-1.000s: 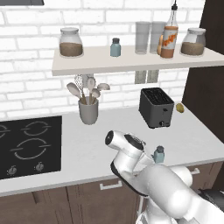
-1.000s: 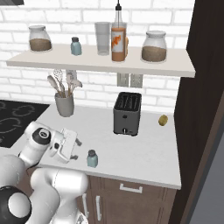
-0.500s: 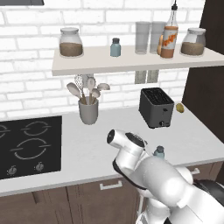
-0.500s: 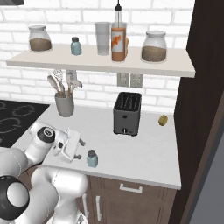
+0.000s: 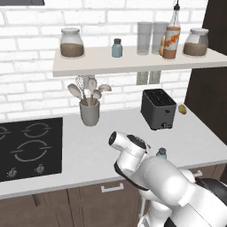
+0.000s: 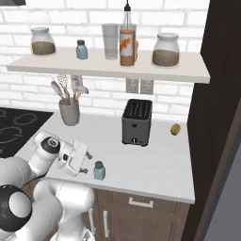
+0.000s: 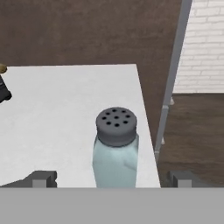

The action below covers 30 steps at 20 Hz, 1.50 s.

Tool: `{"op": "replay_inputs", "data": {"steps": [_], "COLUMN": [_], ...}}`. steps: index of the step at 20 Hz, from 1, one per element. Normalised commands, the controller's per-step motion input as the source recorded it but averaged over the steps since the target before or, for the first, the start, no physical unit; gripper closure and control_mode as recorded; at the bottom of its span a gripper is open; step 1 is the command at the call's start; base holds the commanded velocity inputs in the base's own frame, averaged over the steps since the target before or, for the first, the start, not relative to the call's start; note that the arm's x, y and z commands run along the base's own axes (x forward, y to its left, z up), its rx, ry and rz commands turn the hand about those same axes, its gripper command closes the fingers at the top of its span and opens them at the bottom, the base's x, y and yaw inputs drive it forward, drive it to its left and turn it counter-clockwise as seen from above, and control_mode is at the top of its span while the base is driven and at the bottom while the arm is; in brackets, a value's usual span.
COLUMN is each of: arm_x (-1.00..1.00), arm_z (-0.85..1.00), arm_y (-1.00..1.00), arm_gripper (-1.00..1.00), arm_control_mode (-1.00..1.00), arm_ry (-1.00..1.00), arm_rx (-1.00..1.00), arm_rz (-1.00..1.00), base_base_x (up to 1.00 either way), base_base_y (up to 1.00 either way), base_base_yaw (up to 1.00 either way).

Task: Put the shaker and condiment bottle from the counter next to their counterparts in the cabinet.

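Note:
The tiny blue-grey shaker (image 6: 99,170) (image 5: 161,153) with its dark cap stands near the counter's front edge. My gripper (image 6: 87,163) is open, just left of it and level with it. In the hand view the shaker (image 7: 116,148) stands upright, centred ahead of my gripper (image 7: 111,179), untouched. On the pale shelf (image 6: 108,67) (image 5: 133,63) stands the tall condiment bottle (image 6: 127,42) (image 5: 172,37) with the black spout. The squat orange bottle (image 6: 136,45) peeks out behind it. The twin shaker (image 6: 82,49) (image 5: 117,48) stands further left on the shelf.
A black toaster (image 6: 137,122) and a utensil pot (image 6: 69,112) stand at the back of the counter, with a small yellowish fruit (image 6: 175,129) at the right and a cooktop (image 5: 29,146) at the left. Glasses (image 6: 110,41) and two brown-filled jars (image 6: 42,41) (image 6: 165,50) share the shelf. The counter edge drops off just beyond the shaker.
My gripper has moved right along the counter front, closing in on the shaker. The shaker and the shelf items have not moved.

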Motion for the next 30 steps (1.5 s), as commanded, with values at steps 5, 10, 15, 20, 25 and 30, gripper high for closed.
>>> {"op": "replay_inputs", "data": {"steps": [5, 10, 15, 20, 25, 30], "arm_x": [-0.15, -0.11, -0.15, -0.27, -0.14, -0.16], "arm_z": [-0.17, -0.1, -0.07, -0.13, -0.24, -0.39], "arm_y": [-0.1, -0.35, -0.42, -0.34, -0.32, -0.26], "arm_gripper": [-1.0, -1.0, -1.0, -1.0, -1.0, -1.0], "arm_control_mode": [-1.0, -1.0, -1.0, -1.0, -1.0, -1.0], "arm_ry": [0.0, 0.0, 0.0, 0.0, 0.0, 0.0], "arm_rx": [0.0, 0.01, 0.01, 0.01, 0.01, 0.01], "arm_rz": [0.0, 0.0, 0.0, 0.01, 0.02, 0.03], "base_base_x": [0.0, 0.0, 0.0, 0.0, 0.0, 0.0], "base_base_y": [0.0, 0.0, 0.0, 0.0, 0.0, 0.0], "base_base_yaw": [0.0, 0.0, 0.0, 0.0, 0.0, 0.0]}}
